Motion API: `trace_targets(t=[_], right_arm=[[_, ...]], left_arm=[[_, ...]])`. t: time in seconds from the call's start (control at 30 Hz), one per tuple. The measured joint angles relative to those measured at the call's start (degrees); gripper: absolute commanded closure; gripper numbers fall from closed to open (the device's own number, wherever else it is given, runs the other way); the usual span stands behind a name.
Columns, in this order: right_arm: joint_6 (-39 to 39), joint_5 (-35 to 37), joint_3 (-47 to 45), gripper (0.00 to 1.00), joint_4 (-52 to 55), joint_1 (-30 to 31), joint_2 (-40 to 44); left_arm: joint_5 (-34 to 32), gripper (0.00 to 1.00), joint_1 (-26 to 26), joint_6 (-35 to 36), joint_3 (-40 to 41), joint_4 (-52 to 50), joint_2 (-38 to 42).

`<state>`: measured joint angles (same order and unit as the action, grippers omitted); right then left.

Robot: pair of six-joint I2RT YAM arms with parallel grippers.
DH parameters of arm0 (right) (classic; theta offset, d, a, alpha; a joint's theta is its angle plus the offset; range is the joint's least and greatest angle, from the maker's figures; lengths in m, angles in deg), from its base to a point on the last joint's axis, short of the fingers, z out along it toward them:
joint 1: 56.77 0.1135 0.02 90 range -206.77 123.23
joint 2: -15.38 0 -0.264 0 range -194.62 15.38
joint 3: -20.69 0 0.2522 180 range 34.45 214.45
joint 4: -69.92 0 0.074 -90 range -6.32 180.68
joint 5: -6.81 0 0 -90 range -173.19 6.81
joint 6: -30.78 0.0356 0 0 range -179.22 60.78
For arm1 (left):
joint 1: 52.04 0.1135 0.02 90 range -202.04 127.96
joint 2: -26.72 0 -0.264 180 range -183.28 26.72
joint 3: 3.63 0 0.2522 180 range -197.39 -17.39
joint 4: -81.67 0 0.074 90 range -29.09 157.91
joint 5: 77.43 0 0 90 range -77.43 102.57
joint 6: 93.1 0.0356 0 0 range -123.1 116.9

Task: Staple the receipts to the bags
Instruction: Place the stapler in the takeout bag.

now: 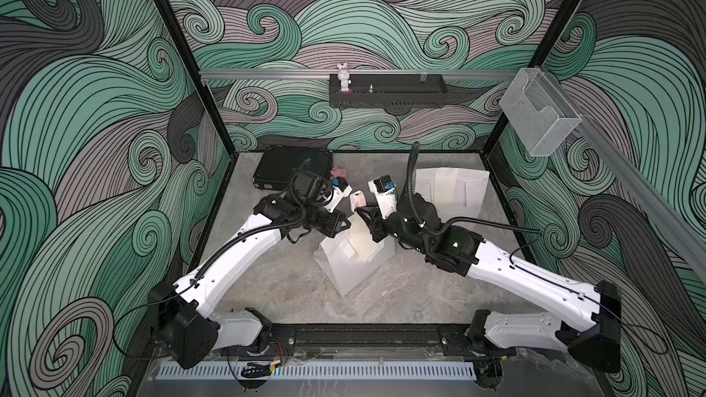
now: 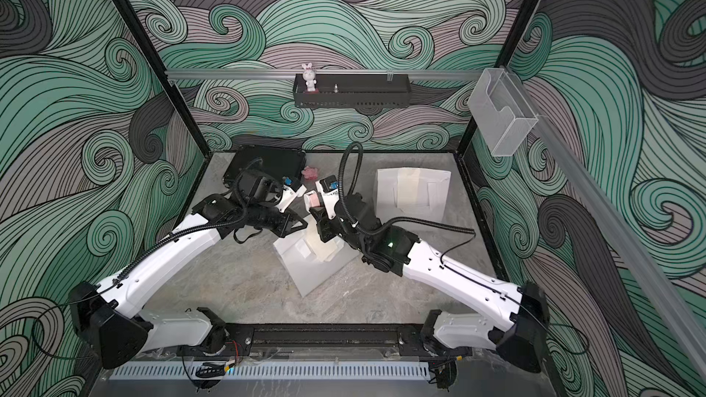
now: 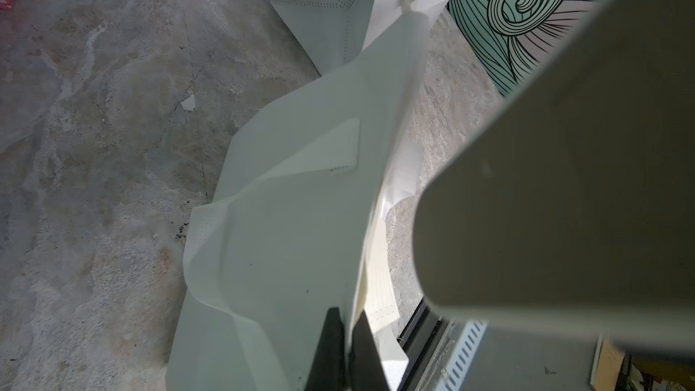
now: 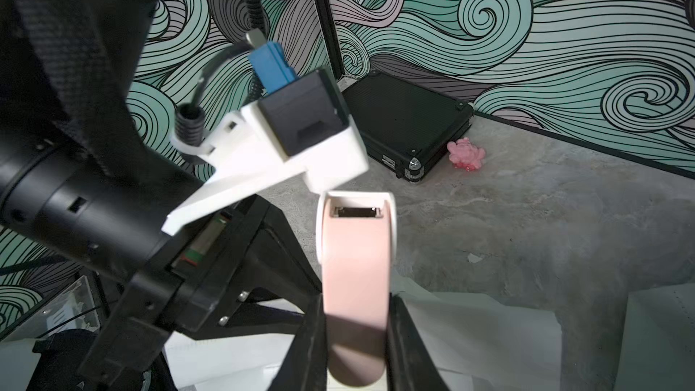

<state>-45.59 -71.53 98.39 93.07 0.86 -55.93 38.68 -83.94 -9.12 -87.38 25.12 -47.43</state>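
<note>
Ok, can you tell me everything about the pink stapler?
The stapler is small, with a smooth pale pink top set in a white shell; it looks like plastic. A dark metal slot shows at its rounded front end. The right hand pinches it near the back between two black fingers, so it is lifted off the grey table. Its front points toward the back, where the black case lies. Only the fingers visibly touch it.
</note>
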Motion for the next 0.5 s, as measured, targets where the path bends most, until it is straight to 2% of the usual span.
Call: trace_targets(t=[0.5], right_arm=[[-1.62, 1.57, 1.27, 0.81, -0.17, 1.03, -5.44]], left_arm=[[-0.13, 1.0, 0.0, -0.42, -0.17, 0.15, -0.48]])
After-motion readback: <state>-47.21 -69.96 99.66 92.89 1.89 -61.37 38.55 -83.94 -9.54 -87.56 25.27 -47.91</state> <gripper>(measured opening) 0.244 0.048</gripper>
